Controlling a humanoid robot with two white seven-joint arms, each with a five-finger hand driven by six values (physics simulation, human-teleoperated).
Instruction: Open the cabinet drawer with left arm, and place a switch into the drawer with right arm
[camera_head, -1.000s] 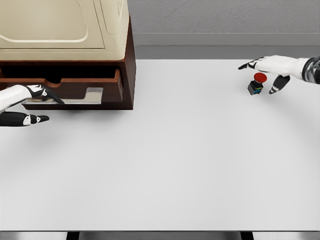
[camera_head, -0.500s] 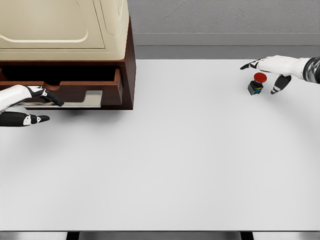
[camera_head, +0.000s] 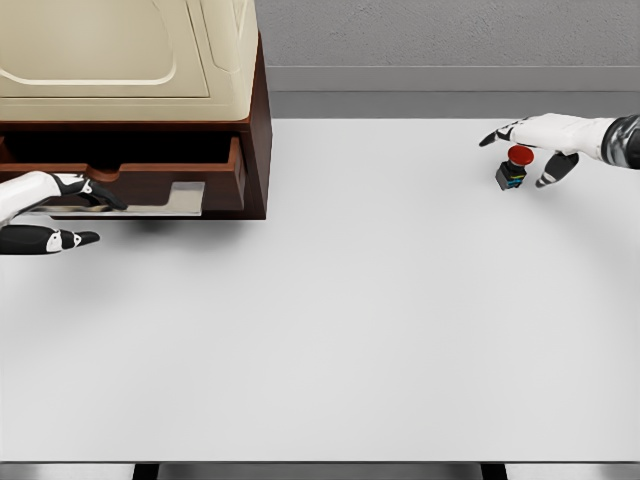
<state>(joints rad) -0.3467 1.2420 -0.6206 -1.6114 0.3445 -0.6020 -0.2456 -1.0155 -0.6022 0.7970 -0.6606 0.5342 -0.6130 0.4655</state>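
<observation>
The switch (camera_head: 511, 170), a red mushroom button on a small dark base, stands upright on the white table (camera_head: 330, 320) at the far right. My right hand (camera_head: 518, 152) hovers over it, open, with the index finger stretched past it to the left and the thumb down at its right. At the upper left stands the brown cabinet (camera_head: 256, 120) with a cream top. Its drawer (camera_head: 180, 172) is pulled out a little. My left hand (camera_head: 100, 218) comes in at the left edge, its fingers hooked over the silver drawer handle (camera_head: 160, 208) and its thumb apart below.
A grey wall and ledge run along the back of the table. The table's front edge lies near the bottom of the picture.
The drawer and its handle have crept slightly towards me with the left hand. The right hand's thumb has drawn in closer to the switch, which has not moved.
</observation>
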